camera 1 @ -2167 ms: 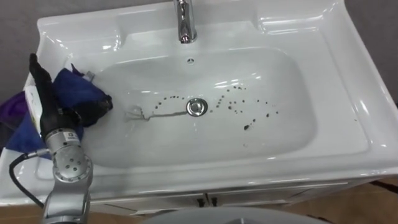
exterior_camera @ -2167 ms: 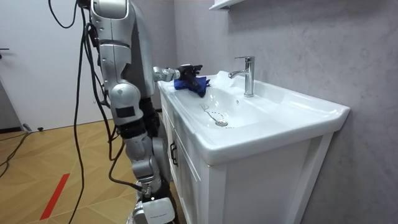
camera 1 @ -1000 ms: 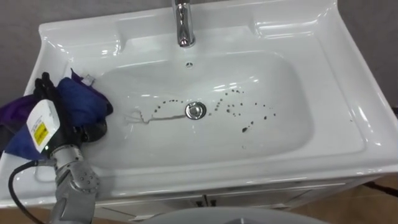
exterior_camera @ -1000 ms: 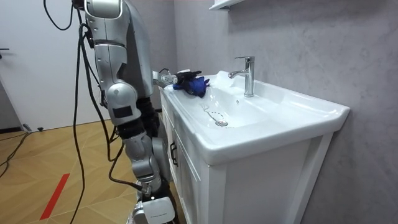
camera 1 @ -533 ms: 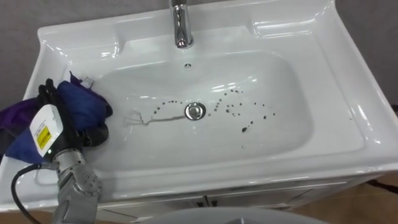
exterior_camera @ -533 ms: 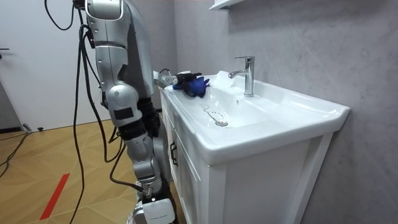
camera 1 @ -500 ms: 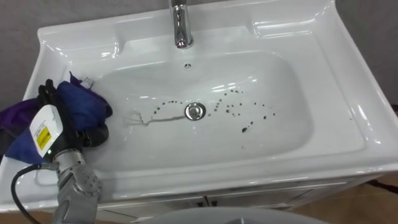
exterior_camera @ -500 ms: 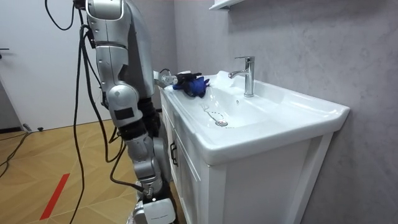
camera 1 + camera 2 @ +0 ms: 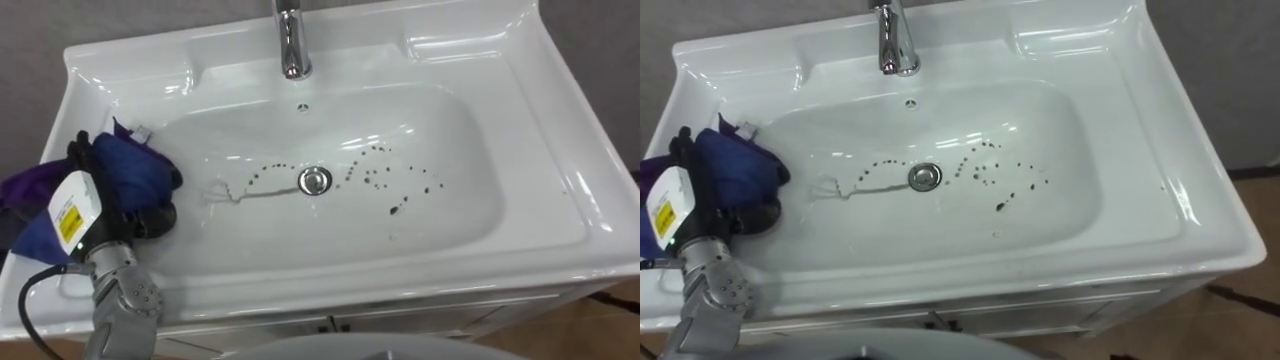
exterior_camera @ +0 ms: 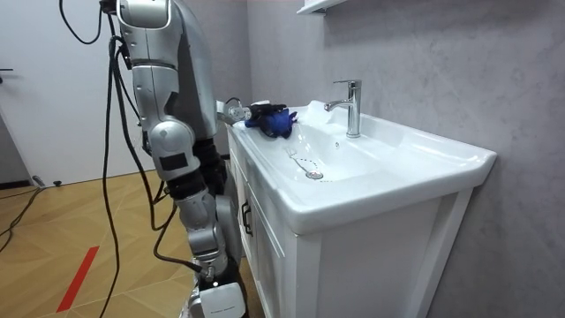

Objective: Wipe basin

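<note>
The left hand (image 9: 118, 222) sits at the basin's (image 9: 560, 150) left edge, fingers open against a blue cloth (image 9: 128, 172) bunched on the rim and over the bowl's left slope. Dark spots (image 9: 398, 208) dot the bottom either side of the drain (image 9: 315, 180), below the tap (image 9: 292, 40).

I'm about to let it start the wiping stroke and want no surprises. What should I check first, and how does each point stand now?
1. Grip: left hand still open against the blue cloth: not ok.
2. Cloth on the dirt: it sits at the left edge of the basin, apart from the dark spots: not ok.
3. Path to the drain free of objects: ok.
4. Faucet clear of the stroke, at the back rim: ok.
5. Cloth damp: cannot tell.
</note>
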{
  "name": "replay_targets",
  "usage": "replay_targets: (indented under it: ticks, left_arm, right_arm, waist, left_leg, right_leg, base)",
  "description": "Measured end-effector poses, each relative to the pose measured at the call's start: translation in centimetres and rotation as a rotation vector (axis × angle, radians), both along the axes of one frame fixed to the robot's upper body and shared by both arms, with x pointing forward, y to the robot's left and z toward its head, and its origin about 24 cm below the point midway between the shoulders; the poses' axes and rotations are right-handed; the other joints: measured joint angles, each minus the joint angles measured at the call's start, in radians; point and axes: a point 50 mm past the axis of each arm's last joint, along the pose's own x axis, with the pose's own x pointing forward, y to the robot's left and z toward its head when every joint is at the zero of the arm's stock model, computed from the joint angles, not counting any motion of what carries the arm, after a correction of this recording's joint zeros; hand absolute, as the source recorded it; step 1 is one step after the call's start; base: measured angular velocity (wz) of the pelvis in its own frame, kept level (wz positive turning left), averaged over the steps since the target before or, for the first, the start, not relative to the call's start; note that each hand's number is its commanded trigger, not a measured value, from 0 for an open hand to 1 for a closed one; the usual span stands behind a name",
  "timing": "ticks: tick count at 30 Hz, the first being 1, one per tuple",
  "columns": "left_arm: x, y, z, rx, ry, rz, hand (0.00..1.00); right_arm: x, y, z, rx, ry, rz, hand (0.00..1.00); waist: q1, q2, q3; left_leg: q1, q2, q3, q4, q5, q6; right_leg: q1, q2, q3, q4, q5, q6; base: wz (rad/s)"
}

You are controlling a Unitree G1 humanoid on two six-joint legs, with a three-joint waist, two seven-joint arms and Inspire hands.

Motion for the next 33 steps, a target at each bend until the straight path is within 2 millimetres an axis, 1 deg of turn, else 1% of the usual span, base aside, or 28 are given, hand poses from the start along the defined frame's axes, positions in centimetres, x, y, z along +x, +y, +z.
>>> replay_targets:
  ticks: [2,9,14,15,21,27,33]
  left_arm:
    - [0.0,0.0,0.0,0.023,-0.004,0.0,1.0]
    - [-0.1,0.4,0.3,0.084,-0.026,0.009,1.0]
    - [-0.2,0.5,0.3,0.09,-0.02,0.014,1.0]
    - [-0.2,0.5,0.2,0.086,-0.017,0.017,1.0]
    - [-0.2,0.6,0.1,0.064,-0.02,0.037,1.0]
    - [-0.2,0.7,0.0,0.041,-0.02,0.056,1.0]
    - [0.2,0.6,0.3,0.025,-0.042,0.059,1.0]
  right_arm:
    - [-0.1,0.0,0.0,-0.008,0.013,0.006,0.0]
    - [-0.5,-0.2,0.0,-0.063,0.086,0.133,0.0]
    - [-1.0,-0.3,0.1,-0.088,0.137,0.181,0.0]
    - [-1.1,-0.3,0.1,-0.094,0.148,0.189,0.0]
    - [-1.2,-0.3,0.1,-0.097,0.173,0.204,0.0]
    - [-1.1,-0.2,0.0,-0.073,0.169,0.206,0.0]
    - [-1.1,-0.1,0.0,-0.066,0.166,0.204,0.0]
  waist:
    - [0.0,0.0,0.0]
    - [-0.001,0.001,-0.0004]
    - [-0.001,0.001,-0.0012]
    - [-0.001,0.001,-0.0032]
    - [-0.006,-0.004,-0.0069]
    - [-0.005,-0.004,-0.0075]
    - [-0.004,-0.006,-0.0081]
  left_leg:
    - [-0.001,0.0,0.001,-0.001,0.0,0.0]
    - [0.003,-0.001,0.002,-0.006,0.001,0.0]
    - [0.018,-0.001,0.0,-0.007,0.001,0.0]
    - [0.022,-0.001,0.001,-0.008,0.001,0.0]
    - [0.026,-0.001,0.003,-0.009,0.001,0.0]
    - [0.037,-0.002,0.014,-0.019,0.006,0.001]
    - [0.034,-0.003,0.006,-0.019,0.006,0.001]
  right_leg:
    - [0.001,0.0,0.001,0.0,-0.001,0.0]
    - [0.0,0.001,0.01,-0.001,-0.002,-0.001]
    - [0.012,0.0,0.007,-0.001,-0.002,-0.001]
    - [0.015,0.0,0.009,0.0,-0.003,-0.001]
    - [0.014,0.0,0.015,0.0,-0.003,-0.001]
    - [0.017,-0.001,0.024,0.001,-0.003,-0.001]
    - [0.017,0.0,0.02,0.001,-0.004,-0.001]
  base:
    - [0.0]
    - [-0.02]
    - [0.0]
    - [-0.04]
    - [-0.02]
    - [-0.04]
    - [0.02]
